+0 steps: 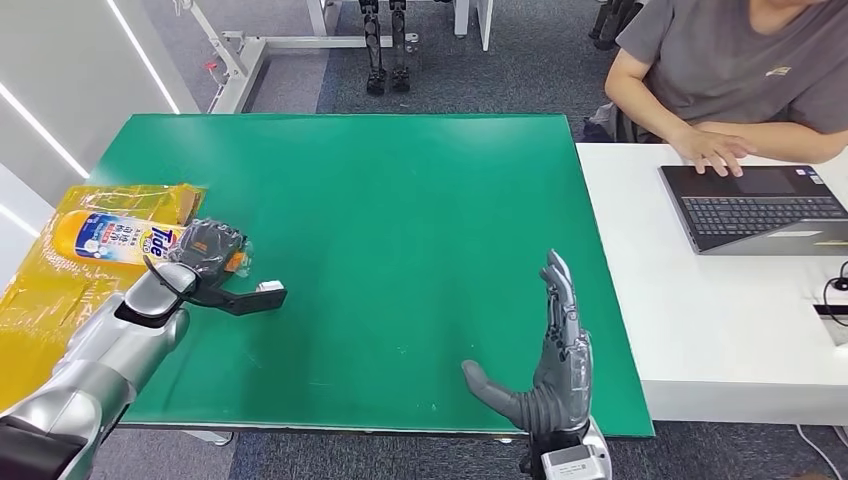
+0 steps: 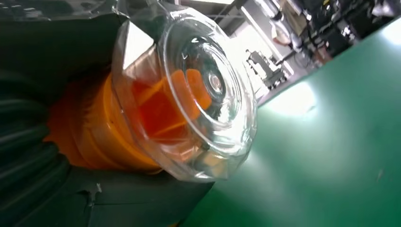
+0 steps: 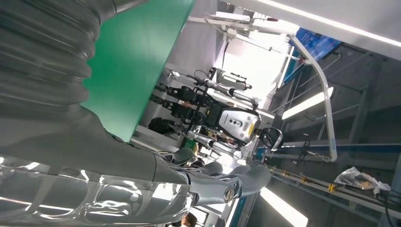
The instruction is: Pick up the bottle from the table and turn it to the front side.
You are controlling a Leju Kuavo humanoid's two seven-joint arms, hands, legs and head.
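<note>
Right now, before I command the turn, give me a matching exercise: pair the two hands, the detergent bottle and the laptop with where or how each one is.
Things:
1. silver left hand
2. silver right hand
3. yellow Tide detergent bottle with orange cap
4. dark open laptop

States:
A. on the white side table, under a person's hand
B. open, fingers straight, above the green table's near edge
C. held sideways over the green table's left edge
D. wrapped around the bottle's cap end

Pairs: 1-D, 2-B, 3-C, 4-A
</note>
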